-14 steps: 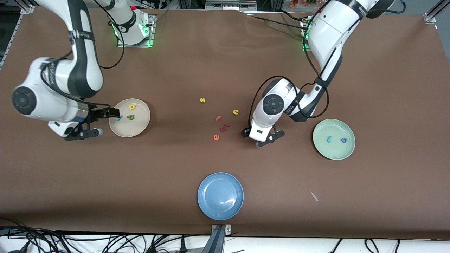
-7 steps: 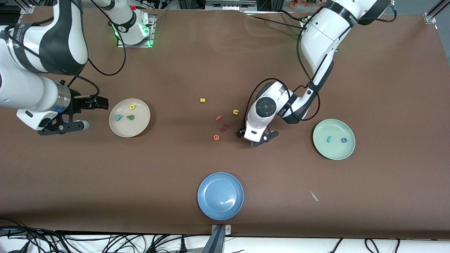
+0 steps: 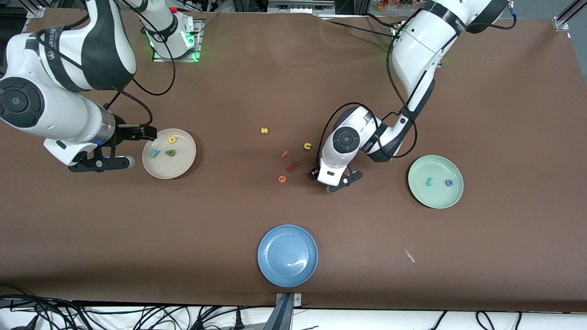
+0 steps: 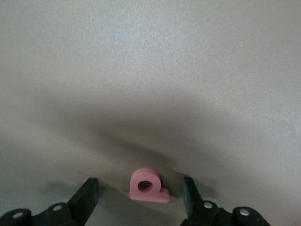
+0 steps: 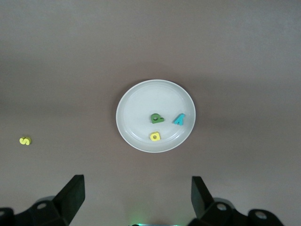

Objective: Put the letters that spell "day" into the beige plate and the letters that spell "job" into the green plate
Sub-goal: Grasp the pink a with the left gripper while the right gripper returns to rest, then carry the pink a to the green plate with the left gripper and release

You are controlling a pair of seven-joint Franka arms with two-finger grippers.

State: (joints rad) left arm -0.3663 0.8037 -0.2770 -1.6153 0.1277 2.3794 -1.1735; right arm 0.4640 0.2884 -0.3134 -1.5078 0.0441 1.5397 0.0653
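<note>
You have "day" done: the yellow "d" (image 3: 172,140), green "a" (image 3: 170,153) and teal "y" (image 3: 155,153) lie in the beige plate (image 3: 183,165). The green plate (image 3: 435,199) holds the "j" (image 3: 429,182) and "o" (image 3: 449,183); the pink "b" (image 4: 147,186) remains on the counter (image 3: 458,275), between the spread fingers of the left end effector (image 4: 140,192). The right end effector (image 5: 136,190) waits wide apart beside the beige plate.

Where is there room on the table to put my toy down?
The blue plate holds nothing, and bare brown table lies between it and the green plate. It is crowded mid-table, where loose letters lie and the left claw straddles the pink "b".
</note>
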